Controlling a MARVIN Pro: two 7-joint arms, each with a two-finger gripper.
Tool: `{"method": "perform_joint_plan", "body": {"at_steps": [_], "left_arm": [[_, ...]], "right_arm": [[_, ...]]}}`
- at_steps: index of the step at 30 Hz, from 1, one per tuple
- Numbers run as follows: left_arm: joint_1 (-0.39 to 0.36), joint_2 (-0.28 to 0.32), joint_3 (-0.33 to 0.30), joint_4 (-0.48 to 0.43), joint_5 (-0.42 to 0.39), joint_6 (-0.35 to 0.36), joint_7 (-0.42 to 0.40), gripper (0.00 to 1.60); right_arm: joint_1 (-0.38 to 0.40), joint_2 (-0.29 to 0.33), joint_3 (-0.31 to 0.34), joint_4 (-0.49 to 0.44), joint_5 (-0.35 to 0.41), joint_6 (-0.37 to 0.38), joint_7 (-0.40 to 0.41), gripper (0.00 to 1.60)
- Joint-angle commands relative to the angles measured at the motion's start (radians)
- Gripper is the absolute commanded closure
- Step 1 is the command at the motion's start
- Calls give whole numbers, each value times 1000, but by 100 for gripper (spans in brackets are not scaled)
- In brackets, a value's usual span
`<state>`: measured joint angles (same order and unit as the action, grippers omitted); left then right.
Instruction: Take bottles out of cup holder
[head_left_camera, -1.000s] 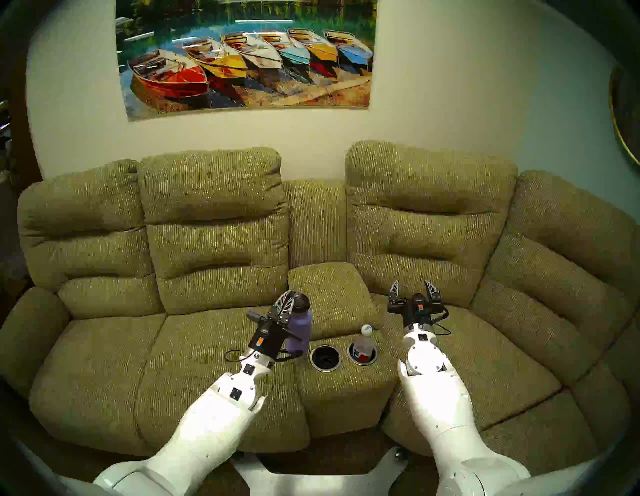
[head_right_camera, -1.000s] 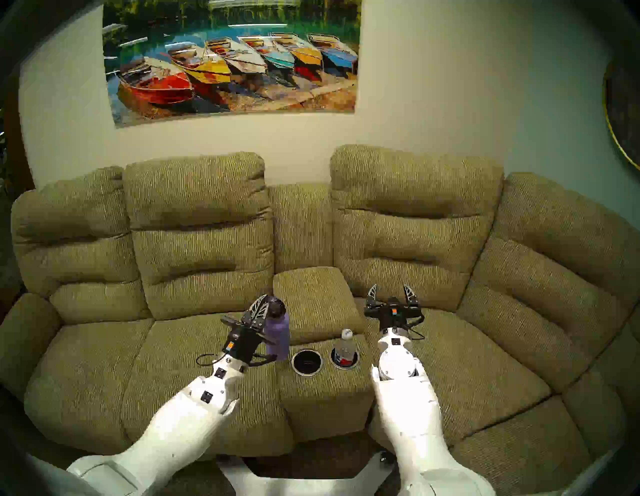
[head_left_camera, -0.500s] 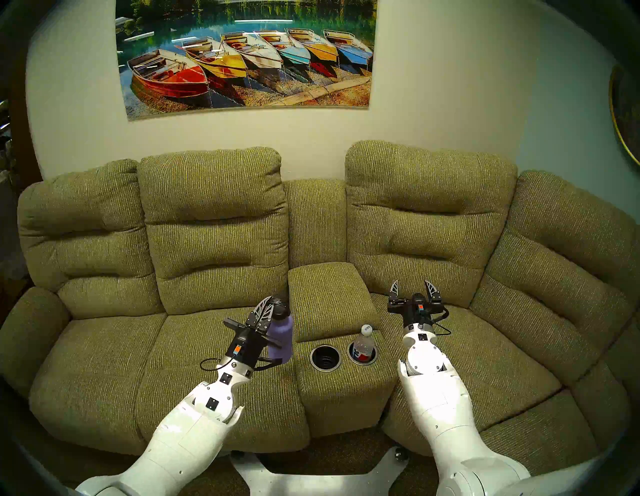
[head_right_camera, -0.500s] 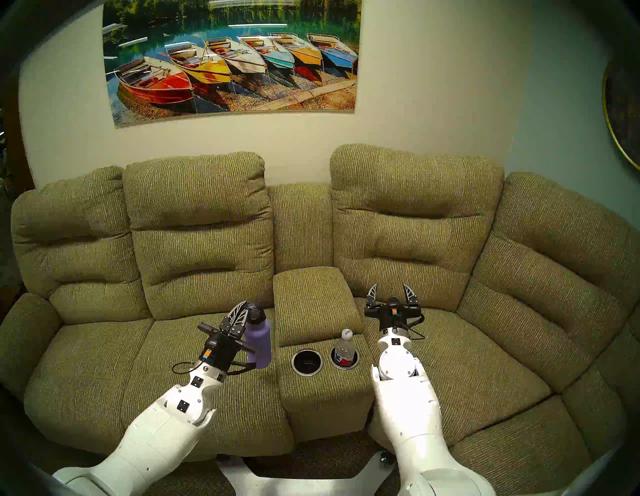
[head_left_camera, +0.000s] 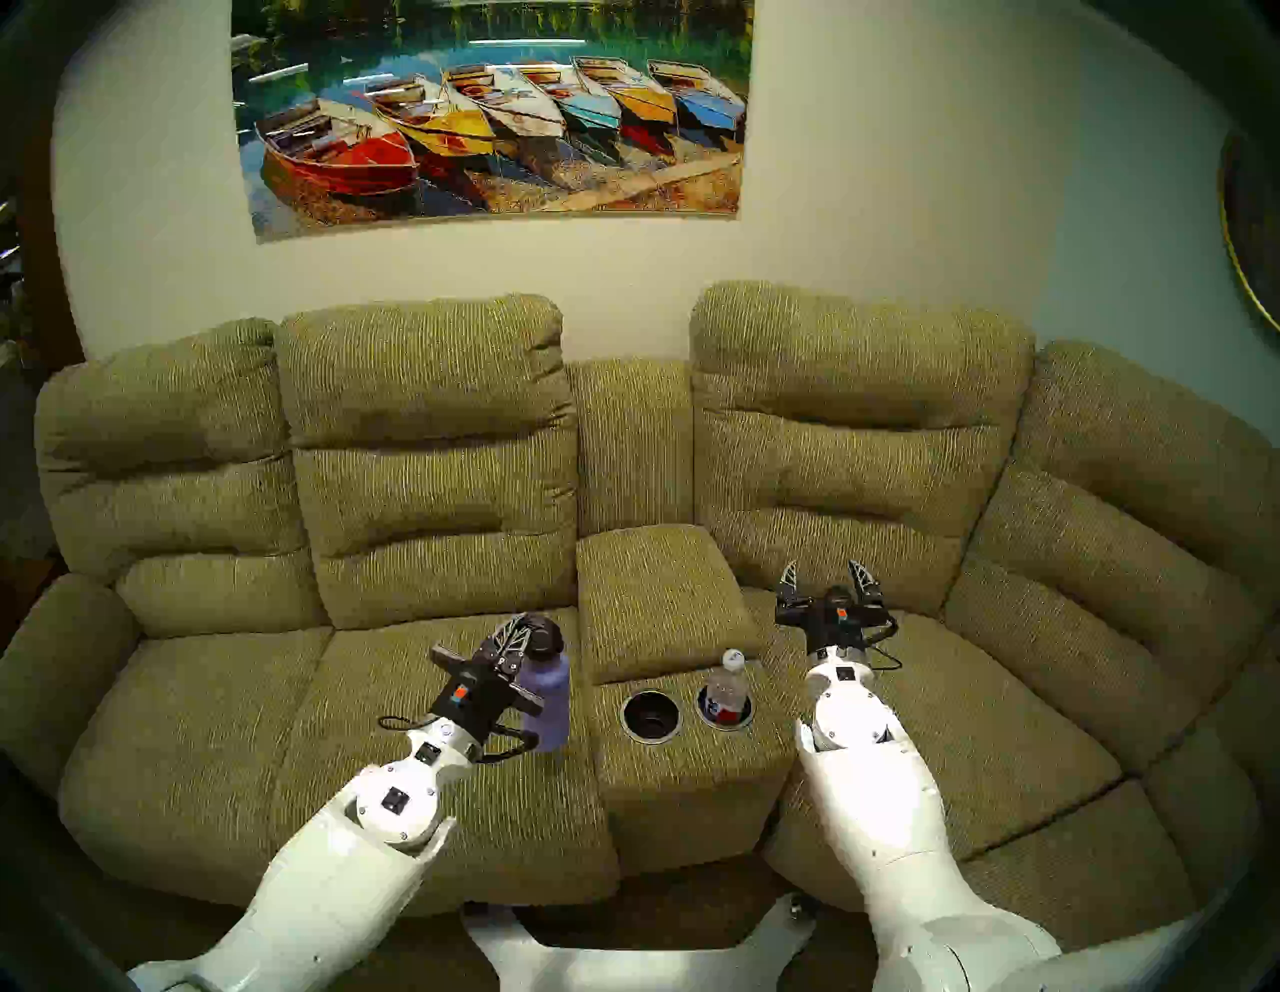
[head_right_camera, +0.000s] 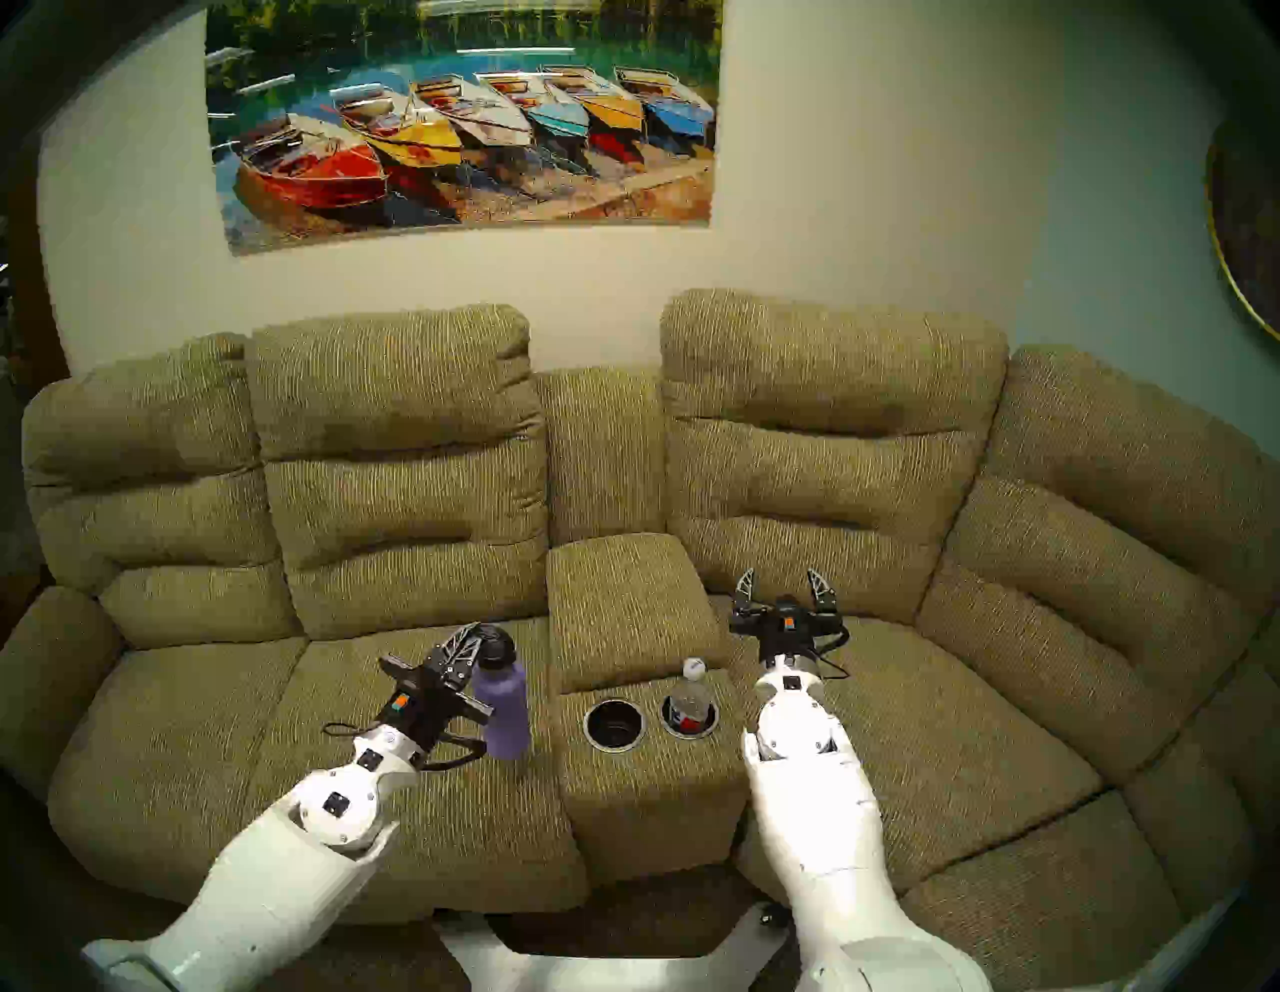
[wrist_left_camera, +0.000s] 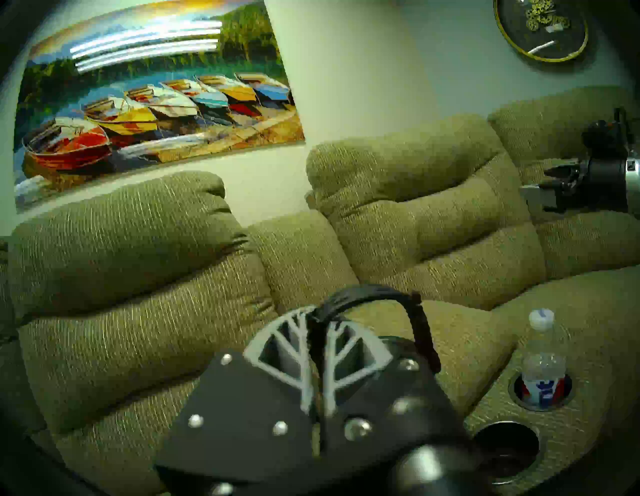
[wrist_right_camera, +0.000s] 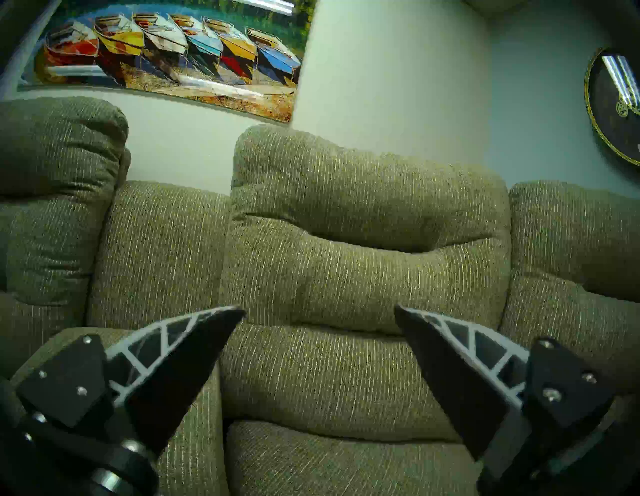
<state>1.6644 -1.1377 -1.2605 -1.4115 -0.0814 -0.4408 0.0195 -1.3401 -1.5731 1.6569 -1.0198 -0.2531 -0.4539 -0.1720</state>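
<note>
Left of the cup holder (head_left_camera: 651, 716), over an olive sofa (head_left_camera: 429, 748) below a boat painting (head_left_camera: 492, 111): lavender flask (head_left_camera: 547, 700) hanging upright, left pincer (head_left_camera: 521, 641) clamped on its cap loop. In the right-hand well, clear bottle (head_left_camera: 727, 686), base hidden. Right of it, right pincer (head_left_camera: 828, 578) spread apart, holding nothing.

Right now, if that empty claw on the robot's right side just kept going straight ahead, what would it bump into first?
Most likely the sofa's backrest cushion. The right gripper is open and aimed squarely at it, with nothing between in its wrist view. How far off the cushion is cannot be told.
</note>
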Motion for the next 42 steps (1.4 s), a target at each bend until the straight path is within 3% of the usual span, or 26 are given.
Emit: {"method": "perform_joint_plan", "body": {"at_steps": [1, 11, 42], "left_arm": [[-20, 27, -17, -56, -5, 88, -12, 160], [-71, 1, 6, 8, 7, 129, -39, 160], [-258, -77, 55, 221, 70, 93, -108, 160]], "right_arm": [[11, 2, -2, -27, 0, -4, 4, 0], [10, 2, -2, -28, 0, -4, 5, 0], [11, 2, -1, -26, 0, -5, 4, 0]]}}
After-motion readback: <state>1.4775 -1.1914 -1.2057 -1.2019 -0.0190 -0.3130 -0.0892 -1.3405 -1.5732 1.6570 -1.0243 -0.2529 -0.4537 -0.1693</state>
